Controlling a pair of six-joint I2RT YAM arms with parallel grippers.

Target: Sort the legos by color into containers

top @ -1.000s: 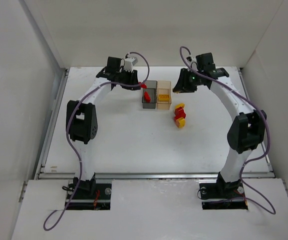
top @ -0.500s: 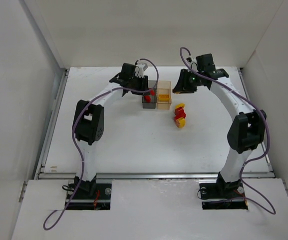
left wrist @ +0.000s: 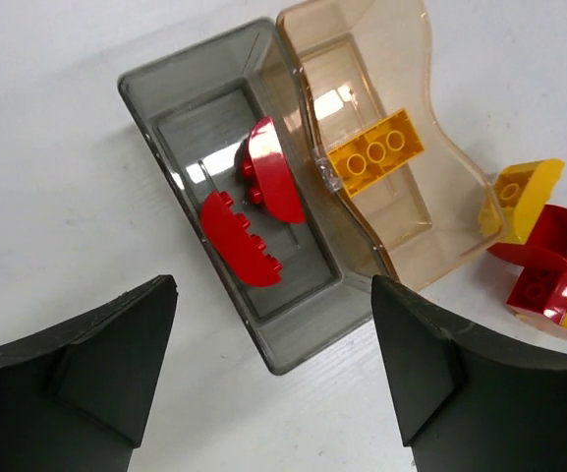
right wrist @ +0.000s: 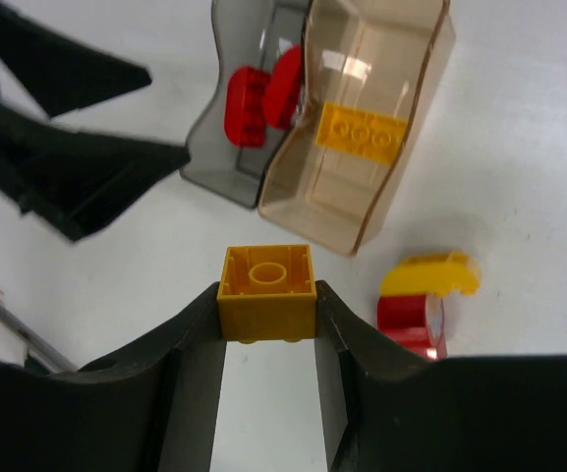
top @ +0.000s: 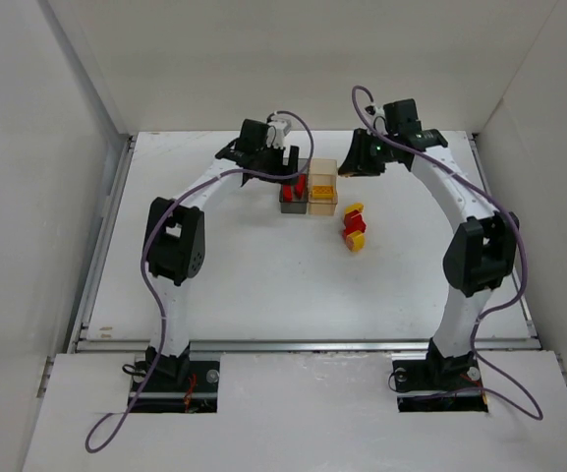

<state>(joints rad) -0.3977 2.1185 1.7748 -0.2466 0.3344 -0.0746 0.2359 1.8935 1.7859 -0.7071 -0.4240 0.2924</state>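
Only the right wrist view shows the right gripper [right wrist: 266,307] pinching a square yellow brick [right wrist: 266,283], short of the amber bin [right wrist: 337,202]; from above that is hidden. The left gripper [left wrist: 273,295] hangs wide over the grey bin [left wrist: 190,123], where two curved red bricks [left wrist: 236,236] lie. The loose pile [left wrist: 543,256] nearby is cut off.

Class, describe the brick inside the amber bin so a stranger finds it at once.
At the white table's far middle stand two joined translucent bins. The long yellow plastic brick lies alone in the pale amber bin; the smoky grey bin's curved bricks are red.
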